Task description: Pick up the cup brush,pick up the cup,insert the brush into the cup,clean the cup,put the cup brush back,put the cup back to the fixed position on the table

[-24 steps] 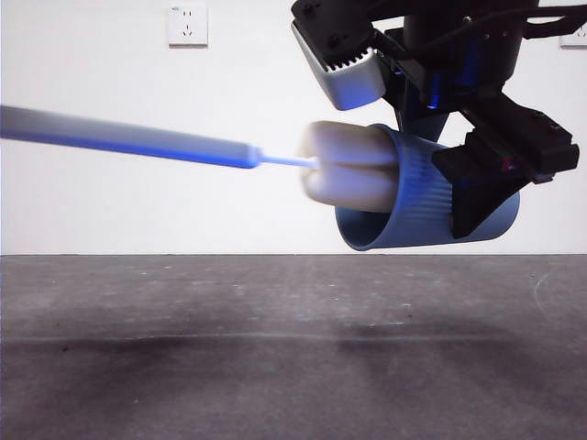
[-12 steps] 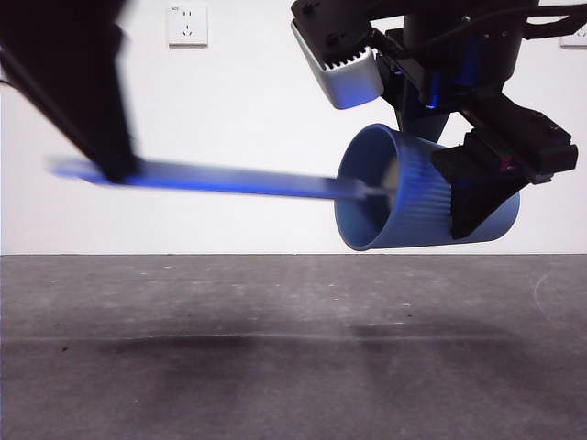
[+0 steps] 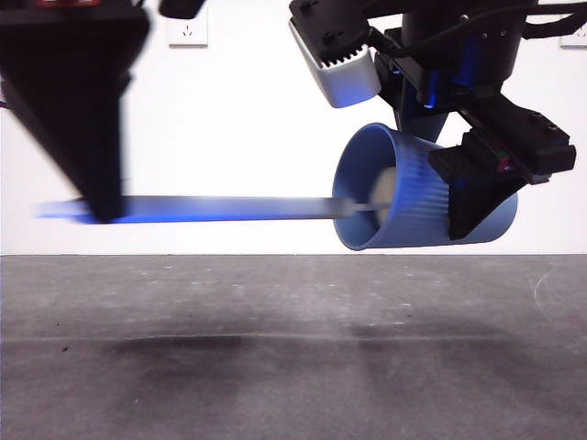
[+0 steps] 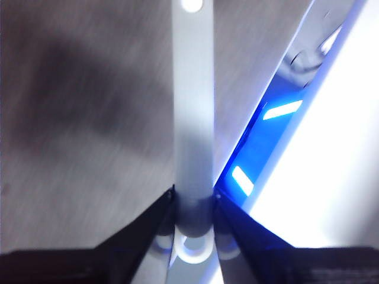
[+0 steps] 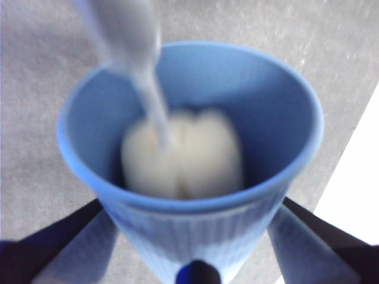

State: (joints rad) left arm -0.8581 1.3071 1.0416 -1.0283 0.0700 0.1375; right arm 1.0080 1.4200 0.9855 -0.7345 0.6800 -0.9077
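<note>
The cup brush [image 3: 229,208] is pinched by the left gripper [image 4: 194,204]; the cup [image 3: 413,197] (sideways) is clamped by the right gripper [image 5: 195,260]; scrubbing is best kept centred.

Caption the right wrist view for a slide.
Right gripper holds the blue cup, cup brush sponge inside.

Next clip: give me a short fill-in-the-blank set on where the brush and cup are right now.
1. The sponge head of the cup brush sits ___ the cup.
2. The right gripper holds the cup on its side, clear of the ___.
3. The left gripper is shut on the brush's ___.
4. The cup's colour is ___.

Missing words: inside; table; handle; blue
</note>
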